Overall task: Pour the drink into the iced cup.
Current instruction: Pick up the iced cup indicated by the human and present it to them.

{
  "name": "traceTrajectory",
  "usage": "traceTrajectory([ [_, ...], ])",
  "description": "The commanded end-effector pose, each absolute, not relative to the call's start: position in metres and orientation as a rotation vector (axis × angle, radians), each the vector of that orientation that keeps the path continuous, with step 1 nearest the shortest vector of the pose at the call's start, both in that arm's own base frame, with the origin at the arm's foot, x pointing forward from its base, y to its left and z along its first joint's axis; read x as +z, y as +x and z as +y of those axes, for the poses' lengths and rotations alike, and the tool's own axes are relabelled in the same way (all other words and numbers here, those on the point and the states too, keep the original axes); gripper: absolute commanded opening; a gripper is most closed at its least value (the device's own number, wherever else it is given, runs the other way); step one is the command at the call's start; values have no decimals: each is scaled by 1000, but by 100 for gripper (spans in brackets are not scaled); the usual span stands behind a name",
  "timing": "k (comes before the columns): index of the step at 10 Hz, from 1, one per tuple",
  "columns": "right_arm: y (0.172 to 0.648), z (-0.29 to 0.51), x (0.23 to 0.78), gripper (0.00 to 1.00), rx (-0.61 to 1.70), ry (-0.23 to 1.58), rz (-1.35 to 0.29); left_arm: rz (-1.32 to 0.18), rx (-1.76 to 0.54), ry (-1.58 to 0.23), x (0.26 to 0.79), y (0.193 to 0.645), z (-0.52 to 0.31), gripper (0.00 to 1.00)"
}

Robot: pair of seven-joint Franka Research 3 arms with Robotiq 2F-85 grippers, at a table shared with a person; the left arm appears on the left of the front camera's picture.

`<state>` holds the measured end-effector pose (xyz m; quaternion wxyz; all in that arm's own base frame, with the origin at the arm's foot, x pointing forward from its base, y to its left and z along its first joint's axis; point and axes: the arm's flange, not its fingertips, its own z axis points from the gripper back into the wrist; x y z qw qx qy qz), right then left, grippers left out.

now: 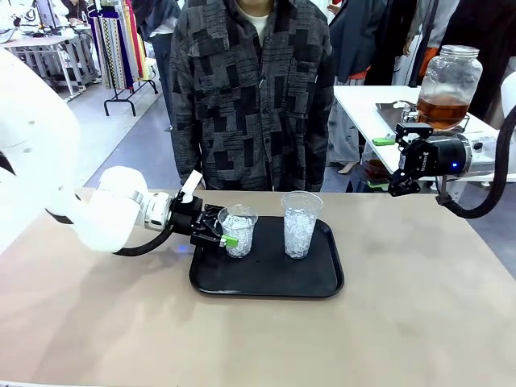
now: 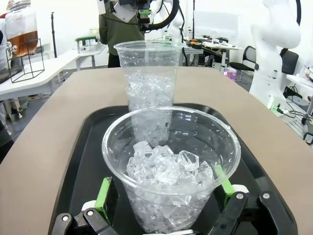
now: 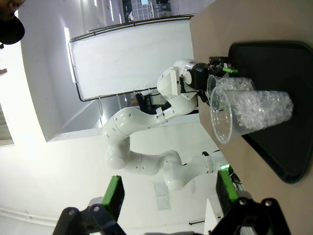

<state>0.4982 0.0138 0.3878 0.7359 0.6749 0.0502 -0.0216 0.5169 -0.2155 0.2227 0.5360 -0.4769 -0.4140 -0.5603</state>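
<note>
Two clear plastic cups of crushed ice stand on a black tray (image 1: 266,278): a short cup (image 1: 239,230) on the left and a tall cup (image 1: 300,224) on the right. My left gripper (image 1: 216,227) is open with its green pads (image 2: 104,191) on either side of the short cup (image 2: 168,166), its jaws not closed on it. The tall cup (image 2: 149,73) stands just to its right. My right gripper (image 1: 407,176) hangs open and empty in the air off the table's right end. The drink (image 1: 442,109) is amber liquid in a lidded glass jar (image 1: 447,76) on the white table behind.
A person in a dark patterned jacket (image 1: 250,89) stands at the far side, hands not in view. The jar (image 2: 19,29) sits on a black wire stand. In the right wrist view, rolled sideways, the tall cup (image 3: 249,110) and tray (image 3: 274,152) are beyond my right gripper (image 3: 171,196).
</note>
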Motion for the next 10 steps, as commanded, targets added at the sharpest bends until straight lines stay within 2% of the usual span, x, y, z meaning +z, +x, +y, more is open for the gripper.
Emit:
traceTrajectory([
  [1, 499, 14, 389, 100, -43, 1485, 103, -961, -1330, -1131, 223, 521, -225, 100],
  [4, 499, 14, 389, 100, -43, 1485, 103, -942, -1337, -1144, 219, 520, -232, 100],
  [5, 499, 14, 389, 100, -43, 1485, 103, -932, -1359, -1135, 218, 520, -233, 96],
  [6, 499, 14, 389, 100, -43, 1485, 103, -959, -1356, -1118, 219, 519, -232, 76],
  [10, 499, 14, 389, 100, -43, 1485, 103, -973, -1331, -1131, 220, 519, -231, 76],
])
